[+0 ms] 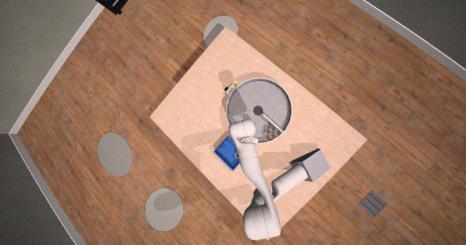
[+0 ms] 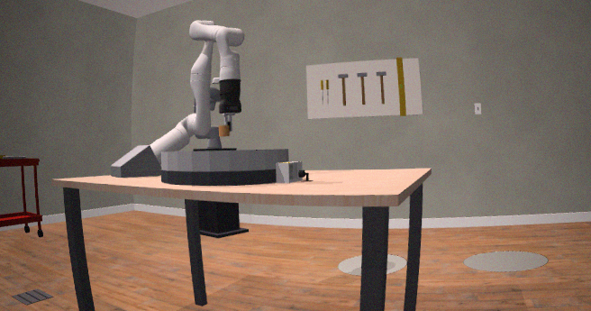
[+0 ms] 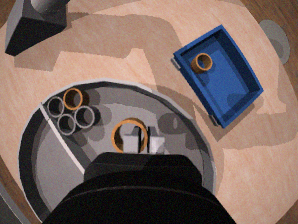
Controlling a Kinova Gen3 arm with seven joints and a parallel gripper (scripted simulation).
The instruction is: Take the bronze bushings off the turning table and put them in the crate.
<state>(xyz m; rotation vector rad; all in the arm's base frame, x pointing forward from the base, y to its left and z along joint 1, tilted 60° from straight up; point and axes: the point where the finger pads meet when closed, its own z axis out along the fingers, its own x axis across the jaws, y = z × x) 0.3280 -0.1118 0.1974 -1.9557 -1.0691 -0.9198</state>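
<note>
A bronze bushing (image 3: pixel 128 135) hangs pinched in the closed claw (image 3: pixel 141 141), above the turning table (image 3: pixel 176 112). To the claw's upper left, a second bronze bushing (image 3: pixel 72 99) touches three steel bushings (image 3: pixel 69 123). The blue crate (image 3: pixel 233 92), upper right, holds another bronze one (image 3: pixel 202 63).

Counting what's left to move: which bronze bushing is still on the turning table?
The bronze bushing in the cluster beside the steel bushings on the turning table. One other lies in the crate; another hangs in the gripper.
</note>
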